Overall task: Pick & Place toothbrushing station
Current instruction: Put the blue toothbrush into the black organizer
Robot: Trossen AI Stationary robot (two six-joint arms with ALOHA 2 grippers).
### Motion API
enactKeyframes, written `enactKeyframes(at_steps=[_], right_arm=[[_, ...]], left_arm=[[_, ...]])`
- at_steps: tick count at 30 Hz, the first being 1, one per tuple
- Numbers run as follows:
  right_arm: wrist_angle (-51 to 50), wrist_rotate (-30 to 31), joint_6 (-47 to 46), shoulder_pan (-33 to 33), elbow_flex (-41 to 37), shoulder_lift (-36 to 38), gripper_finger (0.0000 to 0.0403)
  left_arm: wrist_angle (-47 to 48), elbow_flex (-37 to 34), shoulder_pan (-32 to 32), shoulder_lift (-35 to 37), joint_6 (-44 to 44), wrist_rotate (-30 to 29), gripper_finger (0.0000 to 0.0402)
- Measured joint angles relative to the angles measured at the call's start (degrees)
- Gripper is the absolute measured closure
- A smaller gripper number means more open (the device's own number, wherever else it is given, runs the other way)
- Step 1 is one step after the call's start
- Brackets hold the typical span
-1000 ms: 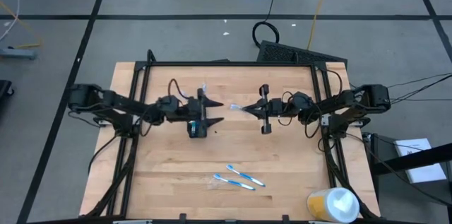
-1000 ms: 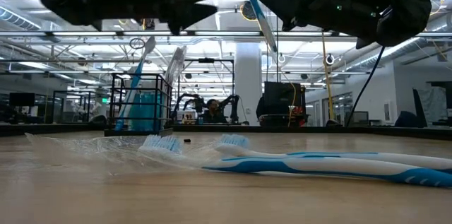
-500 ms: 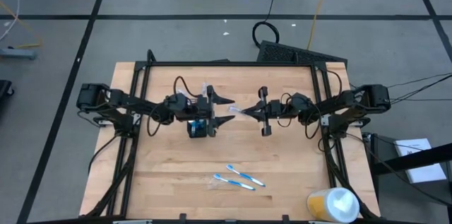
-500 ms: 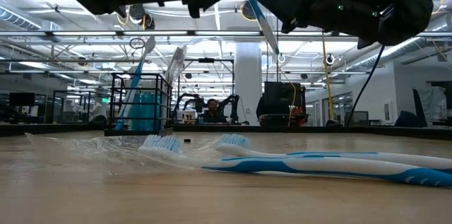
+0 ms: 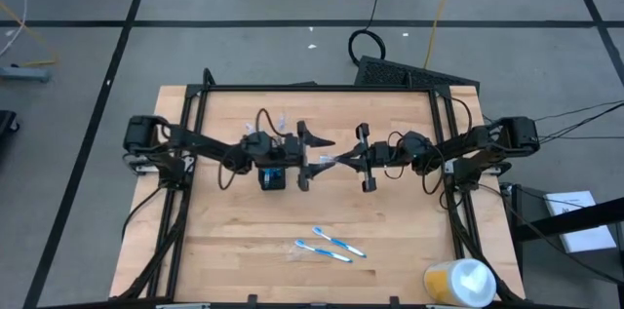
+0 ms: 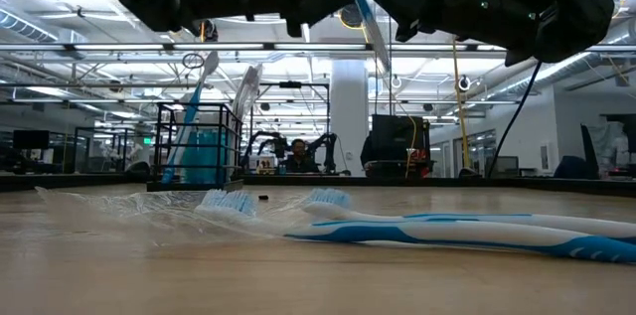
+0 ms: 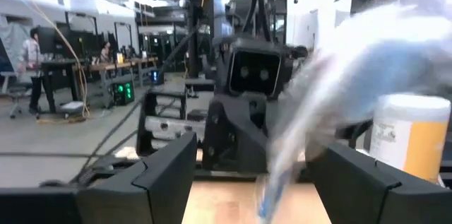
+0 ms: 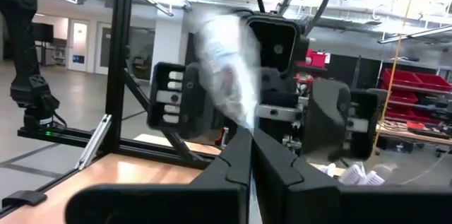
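Note:
My right gripper [image 5: 346, 158] [image 8: 251, 155] hangs above the middle of the table, shut on a blue-and-white toothbrush [image 5: 327, 160] [image 6: 370, 22] in a clear wrapper. My left gripper [image 5: 317, 160] [image 7: 261, 160] faces it, open, one finger on either side of a free end [image 7: 311, 104] of the brush; no touch shows. The black mesh holder [image 5: 273, 176] [image 6: 199, 146] stands on the table under the left arm, with a toothbrush and a blue tube upright in it. Two more toothbrushes [image 5: 330, 244] [image 6: 437, 228] lie flat near the front edge. My right gripper pinches the wrapped toothbrush [image 8: 244, 128] partway along, between its two shut fingers. The fingers come about level from the table's right side and lie across the brush. The brush is lifted clear and sticks out past the fingertips toward the left arm, slanted in the low view.
A yellow-and-white round container [image 5: 460, 282] [image 7: 409, 136] stands at the front right corner. A clear wrapper [image 6: 119, 211] lies by the two loose brushes. Black frame rails [image 5: 185, 134] run along the table's left and right sides.
My left gripper has moved toward the table's right edge, up to the right gripper, staying open; its fingers now stand around a free end of the held toothbrush. The right gripper and the brush have kept their place.

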State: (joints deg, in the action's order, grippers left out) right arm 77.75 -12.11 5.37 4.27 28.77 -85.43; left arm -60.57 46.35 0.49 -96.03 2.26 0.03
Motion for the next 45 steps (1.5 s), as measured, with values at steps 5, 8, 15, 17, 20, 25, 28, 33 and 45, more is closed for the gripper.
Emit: enactKeyframes(at_steps=[5,8,15,17,20,25,28,33,45], right_arm=[[-0.44,0.02,0.26,0.00,0.00,0.00,0.0403],[-0.81,0.02,0.55,0.00,0.00,0.00,0.0403],[-1.33,0.10,1.35,0.02,0.00,0.00,0.0403],[-1.26,0.10,1.37,0.12,0.00,0.00,0.0403],[-1.24,0.14,1.40,0.21,-0.09,0.00,0.0403],[-1.25,0.30,1.39,0.22,-0.14,0.00,0.0403],[-1.24,0.30,1.39,0.24,-0.15,0.00,0.0403],[-1.24,0.30,1.37,0.23,-0.15,0.00,0.0403],[-1.24,0.30,1.33,0.24,-0.17,0.00,0.0403]], left_arm=[[-0.06,1.65,0.00,-1.53,-0.52,0.38,0.0133],[0.04,1.66,-0.02,-1.33,0.30,0.44,0.0133],[0.38,1.66,-0.31,-0.96,1.80,0.46,0.0133],[0.37,1.66,-0.69,-0.94,1.97,0.47,0.0133],[0.53,1.66,-1.37,-0.78,2.73,0.44,0.0133],[0.60,1.66,-2.47,-0.61,5.23,0.55,0.0133],[0.44,1.66,-2.93,-0.61,6.00,0.57,0.0133],[0.46,1.66,-2.91,-0.61,6.52,0.19,0.0133],[0.50,1.66,-2.89,-0.61,6.57,-0.08,0.0214]])
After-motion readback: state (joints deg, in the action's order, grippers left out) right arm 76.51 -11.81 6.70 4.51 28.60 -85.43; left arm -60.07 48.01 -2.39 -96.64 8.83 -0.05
